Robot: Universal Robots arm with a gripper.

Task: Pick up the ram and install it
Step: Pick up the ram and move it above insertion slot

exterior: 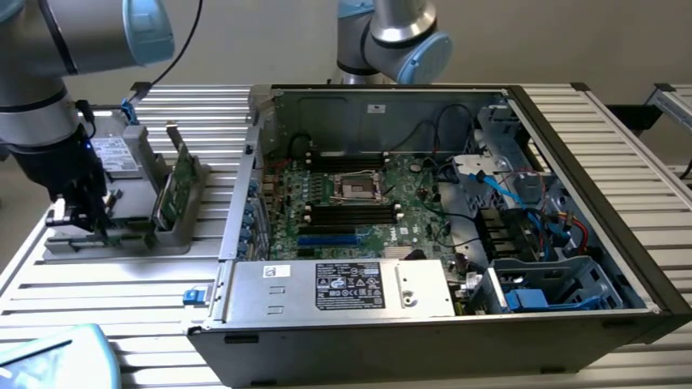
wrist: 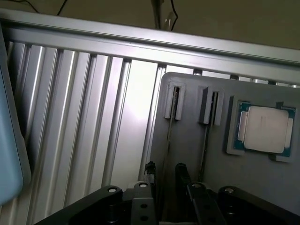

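In the exterior view we see a bench (exterior: 119, 292) made of silver slats. A big open computer case (exterior: 324, 344) sits in the middle of it and reaches toward the edge on the exterior view's right. A grey holder (exterior: 168, 233) sits by the bench's edge on the exterior view's left. A tall green card (exterior: 181, 182) stands up in it. The gripper (exterior: 84, 217) hangs low over the holder's outer side, the one away from the case.

In the wrist view we look down on the holder (wrist: 243, 180). The ram (wrist: 168, 136) stands on its thin edge in a slot – it looks like a dark line. The gripper (wrist: 165, 168) has its jaws apart, one black finger (wrist: 150, 168) on each side of the ram. We cannot tell if they touch it. A second thin stick (wrist: 206, 140) stands in the next slot, and a square silver chip (wrist: 265, 129) lies flat in its own pocket beyond that. The bench slats (wrist: 93, 122) run beside the holder.
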